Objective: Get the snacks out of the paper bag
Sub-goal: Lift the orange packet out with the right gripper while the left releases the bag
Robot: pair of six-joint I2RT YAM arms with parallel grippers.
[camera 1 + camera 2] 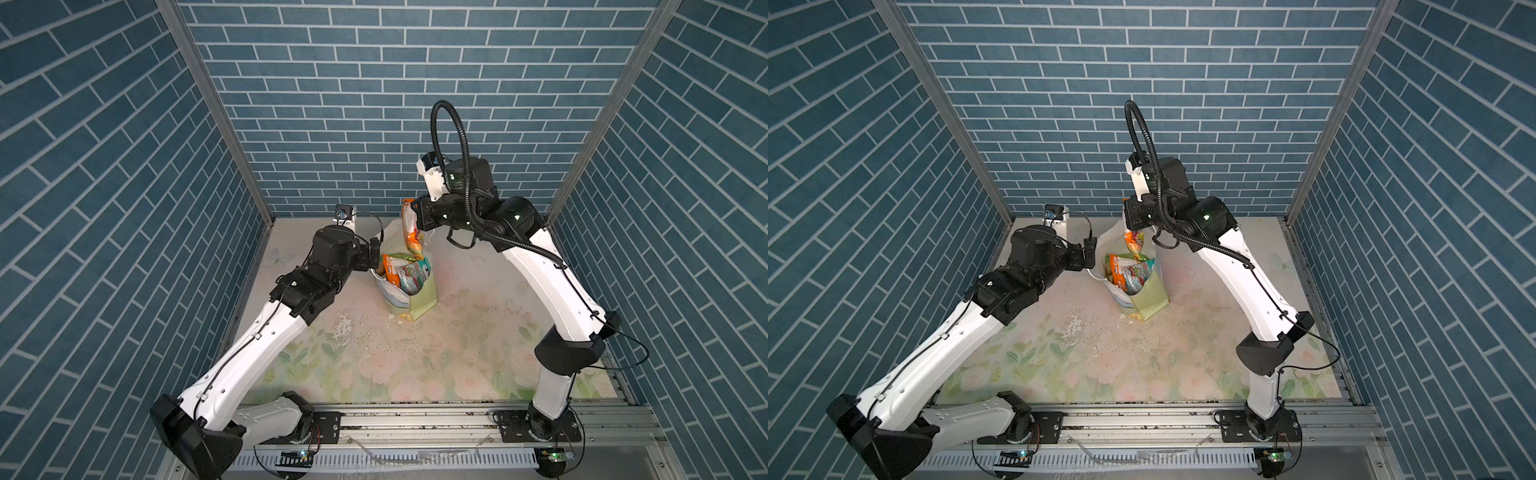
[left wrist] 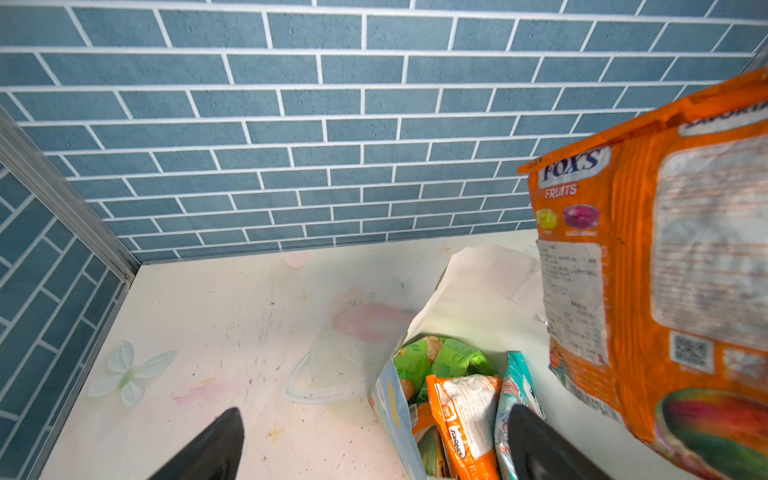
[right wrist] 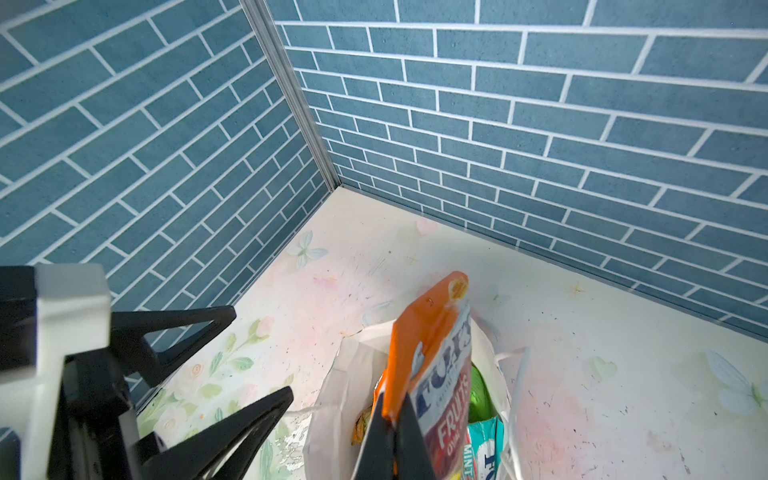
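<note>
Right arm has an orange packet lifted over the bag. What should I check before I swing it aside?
1. Right end effector shut on the orange packet, at its upper edge: ok.
2. Packet's lower end above the paper bag rim: cannot tell; it hangs over the opening.
3. No other packets hanging from it: ok; they sit in the bag.
4. Bag upright: ok.
5. Left end effector steadying the bag: not ok; it is open, fingers beside the bag, not clamped.
6. Room on the table right of the bag for setting down: ok.
</note>
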